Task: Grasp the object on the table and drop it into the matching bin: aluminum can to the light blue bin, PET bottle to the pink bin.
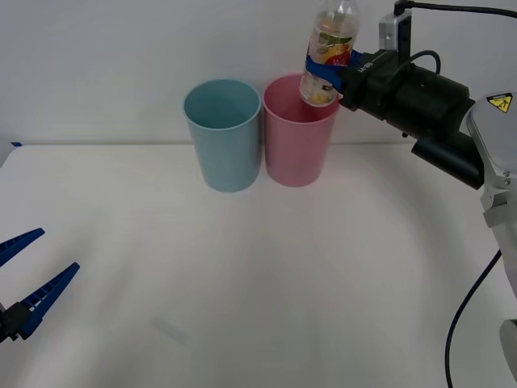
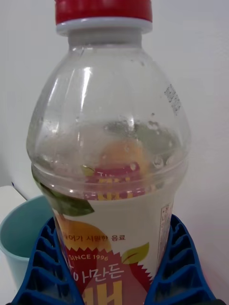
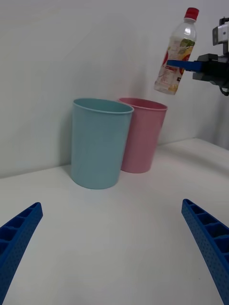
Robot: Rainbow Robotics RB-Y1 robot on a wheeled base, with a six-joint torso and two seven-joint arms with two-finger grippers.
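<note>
My right gripper (image 1: 325, 69) is shut on the PET bottle (image 1: 329, 50), a clear bottle with a red cap and colourful label, held upright and slightly tilted. The bottle's base hangs just above the rim of the pink bin (image 1: 297, 133), over its right side. In the right wrist view the bottle (image 2: 112, 157) stands between the blue fingers (image 2: 179, 267). From the left wrist view I see the bottle (image 3: 175, 55) in the air above the pink bin (image 3: 141, 133). The light blue bin (image 1: 223, 133) stands touching the pink one on its left. My left gripper (image 1: 20, 279) waits open at the near left.
The white table (image 1: 242, 283) stretches in front of the two bins up to a plain white wall. The right arm's black wrist (image 1: 412, 97) reaches in from the right with a cable above it. The light blue bin (image 2: 19, 238) shows behind the bottle in the right wrist view.
</note>
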